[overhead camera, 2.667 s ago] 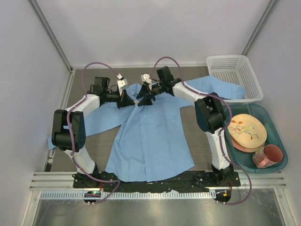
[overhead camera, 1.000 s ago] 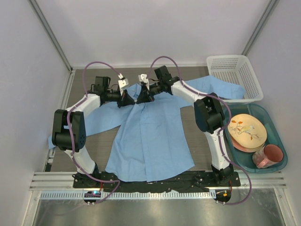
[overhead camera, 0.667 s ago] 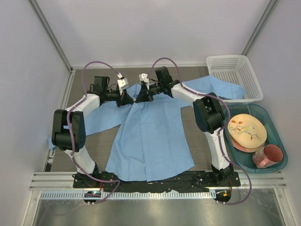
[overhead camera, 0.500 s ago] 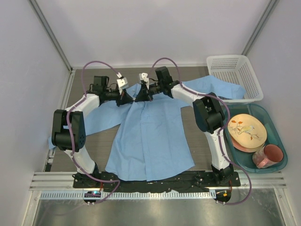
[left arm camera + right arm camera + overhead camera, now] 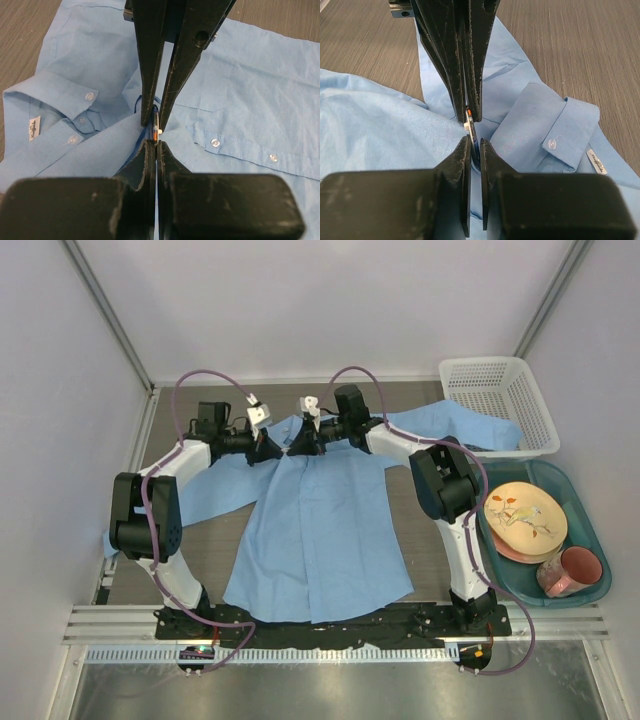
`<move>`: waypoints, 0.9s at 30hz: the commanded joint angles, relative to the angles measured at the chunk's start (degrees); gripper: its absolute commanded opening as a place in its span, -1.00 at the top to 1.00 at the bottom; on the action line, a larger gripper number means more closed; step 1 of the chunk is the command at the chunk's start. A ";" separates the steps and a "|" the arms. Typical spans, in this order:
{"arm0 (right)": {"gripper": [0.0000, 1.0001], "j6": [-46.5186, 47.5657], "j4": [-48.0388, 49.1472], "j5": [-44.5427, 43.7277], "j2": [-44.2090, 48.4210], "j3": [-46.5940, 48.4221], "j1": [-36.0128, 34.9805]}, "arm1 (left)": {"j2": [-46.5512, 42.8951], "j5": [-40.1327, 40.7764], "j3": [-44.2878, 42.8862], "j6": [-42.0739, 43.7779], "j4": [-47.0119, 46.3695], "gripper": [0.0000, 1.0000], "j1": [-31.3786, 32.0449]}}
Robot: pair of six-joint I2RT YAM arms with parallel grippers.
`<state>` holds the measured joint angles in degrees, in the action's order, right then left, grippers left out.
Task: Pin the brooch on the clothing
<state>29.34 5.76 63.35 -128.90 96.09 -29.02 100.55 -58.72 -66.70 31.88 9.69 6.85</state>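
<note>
Light blue shirt lies front up, sleeves spread, on a grey wood-grain desk. To its right stand a white mesh basket, with one sleeve's end lying over its rim, and a teal tub holding a bird-painted plate and a pink mug, all well apart from the collar. A white label inside the collar carries dark writing too small to read.

Both hands meet tip to tip at the open collar. The left hand is pressed tight on a raised fold of shirt. The right hand shows a narrow slit, with the brooch — an orange-edged sliver, seen edge-on — at its tips. Whether it grips the brooch I cannot tell. A few seconds earlier the hands were already close together at the collar.
</note>
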 commanded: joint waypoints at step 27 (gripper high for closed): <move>-0.39 6.42 -27.01 -25.35 3.22 9.89 4.23 | 0.26 35.46 -5.63 -14.82 5.07 1.00 0.97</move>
<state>31.05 -7.25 47.70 -128.16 100.47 -24.64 100.68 -40.51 -68.45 21.32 13.17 7.14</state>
